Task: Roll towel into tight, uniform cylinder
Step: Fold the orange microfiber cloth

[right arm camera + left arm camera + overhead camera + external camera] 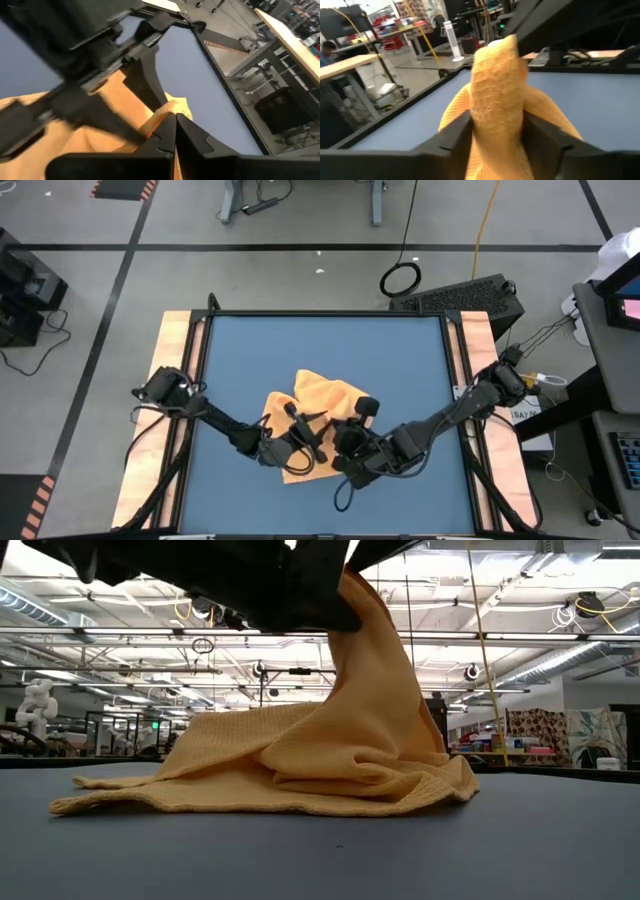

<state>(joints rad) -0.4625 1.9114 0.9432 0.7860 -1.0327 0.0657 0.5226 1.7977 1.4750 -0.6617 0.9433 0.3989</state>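
A: Towel sits mid-table, toward the near side, bunched rather than flat. One part is pulled up into a peak while the rest lies in loose folds on the blue mat.

B: Who has the peak?

A: Both, it seems. The left gripper has a thick fold of cloth between its fingers, jaws partly apart around it. The right gripper has its fingers pressed together with a thin edge of towel showing at the tips, so I judge it pinched there. The two sit very near each other over the cloth.

B: So how should this step go?

A: I'd say the cloth needs spreading before any rolling. A tight, even cylinder wants a flat start with a straight edge. The grippers might draw apart along one edge to pull it taut, then lay it down smooth. With the pinches this close, the slack would only bunch.

B: Anything in the way?

A: Nothing else on the mat. The arms themselves crowd the towel, and cables trail off the wrists near the front edge. Off the table there's a dark case and a coiled cord on the floor, well apart from the work.
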